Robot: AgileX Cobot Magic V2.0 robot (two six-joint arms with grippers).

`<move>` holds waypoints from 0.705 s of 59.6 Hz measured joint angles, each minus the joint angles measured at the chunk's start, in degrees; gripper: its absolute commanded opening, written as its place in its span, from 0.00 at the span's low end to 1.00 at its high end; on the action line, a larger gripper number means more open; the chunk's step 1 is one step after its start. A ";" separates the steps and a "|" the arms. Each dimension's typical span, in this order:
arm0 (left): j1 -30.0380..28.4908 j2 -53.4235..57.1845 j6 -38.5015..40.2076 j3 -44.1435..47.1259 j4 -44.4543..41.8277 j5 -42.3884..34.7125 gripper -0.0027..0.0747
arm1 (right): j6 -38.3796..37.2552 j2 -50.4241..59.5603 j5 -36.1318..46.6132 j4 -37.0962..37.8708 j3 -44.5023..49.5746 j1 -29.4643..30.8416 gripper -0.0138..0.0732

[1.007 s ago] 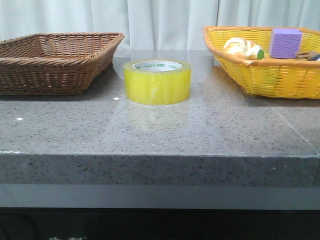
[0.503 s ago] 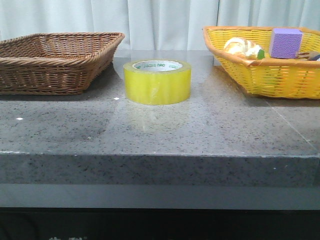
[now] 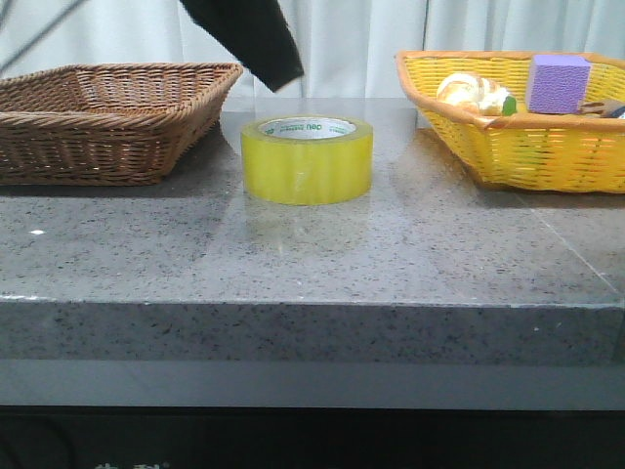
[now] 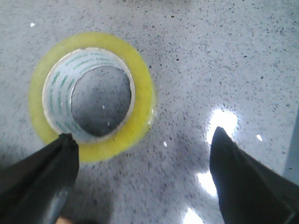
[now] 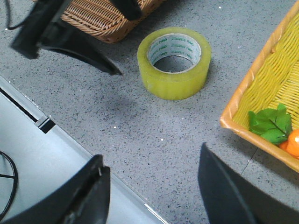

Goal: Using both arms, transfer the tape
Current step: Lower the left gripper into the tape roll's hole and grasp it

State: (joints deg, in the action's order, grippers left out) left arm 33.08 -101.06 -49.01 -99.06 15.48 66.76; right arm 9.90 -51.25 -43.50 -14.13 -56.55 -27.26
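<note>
The tape (image 3: 307,159), a wide yellow-green roll with a pale printed core, lies flat on the grey stone table (image 3: 312,254) between two baskets. My left arm (image 3: 249,39) comes down from the top of the front view, just above and to the left of the roll. In the left wrist view my left gripper (image 4: 142,135) is open and empty above the tape (image 4: 142,100), with one fingertip over the roll's rim. My right gripper (image 5: 151,153) is open and empty over the table's front edge, well short of the tape (image 5: 175,74). The left arm (image 5: 70,39) also shows there.
A brown wicker basket (image 3: 107,117) stands at the back left. A yellow basket (image 3: 527,147) at the back right holds a purple cube (image 3: 558,83) and a rounded orange-white item (image 3: 474,93). The table's front edge (image 5: 70,135) lies under the right gripper.
My left arm has come into the front view from the top and now hangs above the tape. The tape and both baskets have not moved.
</note>
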 measured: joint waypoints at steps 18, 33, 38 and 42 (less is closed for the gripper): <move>0.09 -10.56 -1.26 -9.73 2.10 2.00 0.76 | 0.00 0.00 0.00 0.00 0.00 0.00 0.67; 0.09 -15.79 -1.48 -10.81 2.37 2.00 0.76 | 0.00 0.00 0.00 0.00 0.00 0.00 0.67; 0.09 -16.68 -1.50 -10.81 2.37 2.00 0.76 | 0.00 0.00 0.00 0.00 0.00 0.00 0.67; 0.09 -17.40 -1.50 -10.83 2.37 2.00 0.76 | 0.00 0.00 0.00 0.00 0.00 0.00 0.67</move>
State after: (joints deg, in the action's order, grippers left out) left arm 33.16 -118.46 -50.51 -109.89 17.86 68.76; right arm 9.90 -51.25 -43.50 -14.13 -56.55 -27.26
